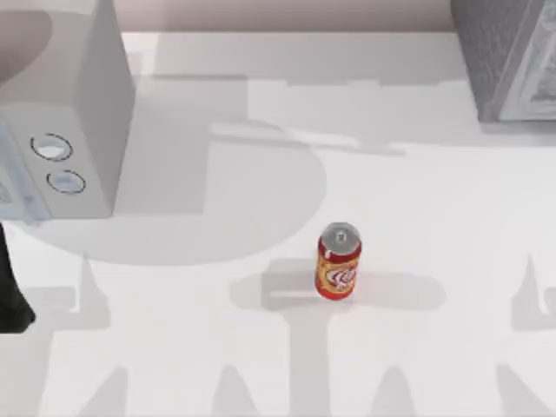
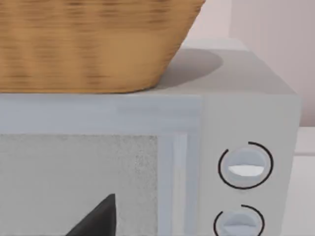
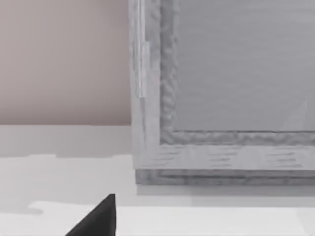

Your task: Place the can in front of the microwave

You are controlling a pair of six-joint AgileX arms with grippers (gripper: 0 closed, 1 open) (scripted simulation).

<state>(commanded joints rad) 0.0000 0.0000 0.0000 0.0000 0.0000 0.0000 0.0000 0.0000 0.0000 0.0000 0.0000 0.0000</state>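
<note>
1. The can point(image 1: 339, 262) stands upright on the white bench point(image 1: 417, 191), near the middle and slightly toward the right, touched by nothing and well apart from both boxes. It is not yet where the task wants it.

2. The microwave point(image 1: 65, 130) sits at the bench's left edge, its two round dials point(image 1: 57, 163) facing the near side. The open stretch of bench below that front panel appears to be the target spot, so the can probably has to travel left.

3. A woven wicker basket point(image 2: 93, 44) rests on the microwave's top, as the left wrist view shows. It seems to play no part in the task.

4. A darker speckled grey box point(image 1: 508, 56) occupies the far right corner, clear of the likely route.

5. A dark arm part point(image 1: 10, 291) shows at the left edge. In each wrist view a dark tip point(image 2: 98, 219) pokes in; whether either arm's fingers are open or closed cannot be told. Both wrist cameras look level at the boxes, suggesting parked arms.
</note>
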